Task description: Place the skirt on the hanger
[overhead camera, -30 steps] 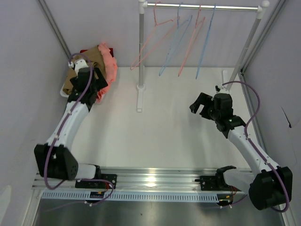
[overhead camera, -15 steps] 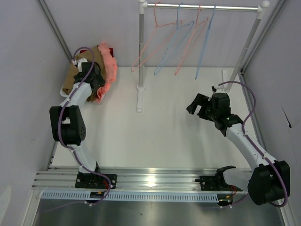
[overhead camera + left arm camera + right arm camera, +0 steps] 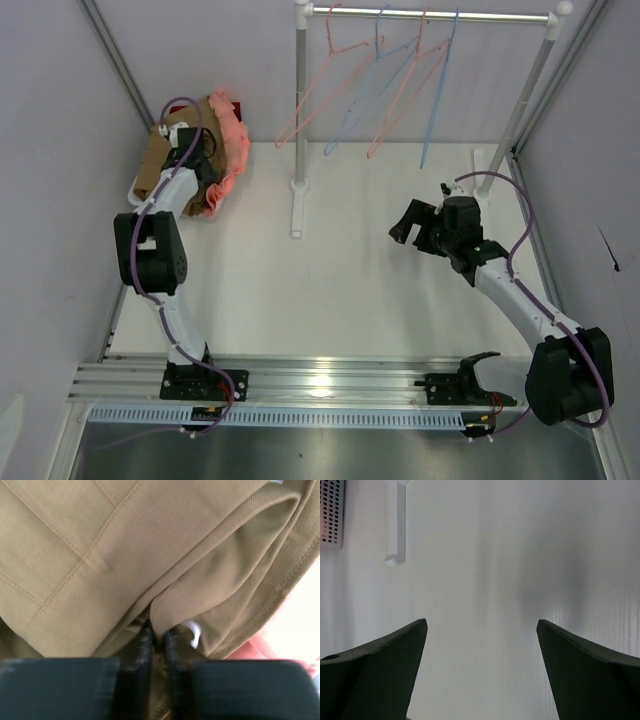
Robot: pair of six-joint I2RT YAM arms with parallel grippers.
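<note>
The left arm has drawn in over the tan skirt (image 3: 150, 555), heaped in the far-left corner, and the left gripper (image 3: 156, 639) has pinched a fold. It looks soft, light and floppy, so the waistband is likely the better hold. The right gripper (image 3: 481, 630) hangs wide open.

The skirt (image 3: 150, 168) lies crumpled in the upper left of the overhead view, a tan-brown heap. In the left wrist view its twill cloth shows stitched seams and deep folds, with a small white bit, perhaps a label, peeking from a fold at lower centre. The hanger (image 3: 366, 100), a thin pale blue triangle, hangs by its hook at top centre, slanting down to the left, well apart from the skirt.
</note>
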